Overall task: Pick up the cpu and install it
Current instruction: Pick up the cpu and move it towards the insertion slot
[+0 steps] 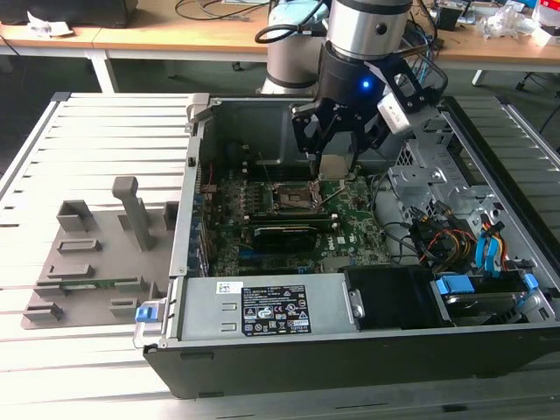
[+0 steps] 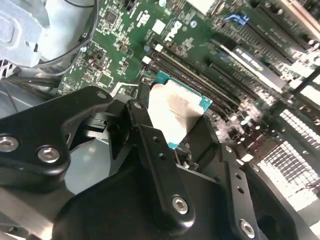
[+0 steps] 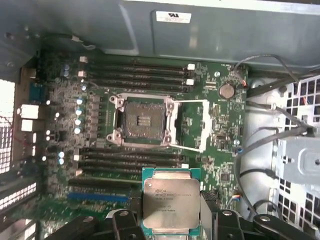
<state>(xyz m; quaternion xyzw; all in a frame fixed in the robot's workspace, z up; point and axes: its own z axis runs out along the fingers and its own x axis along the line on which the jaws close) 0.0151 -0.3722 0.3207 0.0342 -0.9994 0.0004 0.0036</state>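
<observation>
Gripper (image 1: 332, 156) was clenched on the cpu (image 3: 171, 200), holding it above the mobo (image 3: 215, 125) inside the open PC case (image 1: 350, 367). In the exterior view it sat abt 2 o'clock of the empty socket (image 1: 293, 199). Case also held a PSU (image 1: 271, 311) at the board's 6 o'clock and cables (image 1: 437, 236) at 4 o'clock.

The gripper (image 3: 172, 223) holds the cpu (image 3: 171, 202) by its sides, shiny top up, over the green board (image 3: 220, 150). The dark socket (image 3: 141, 120) is apart from it, with its metal frame (image 3: 205, 125) swung open.
</observation>
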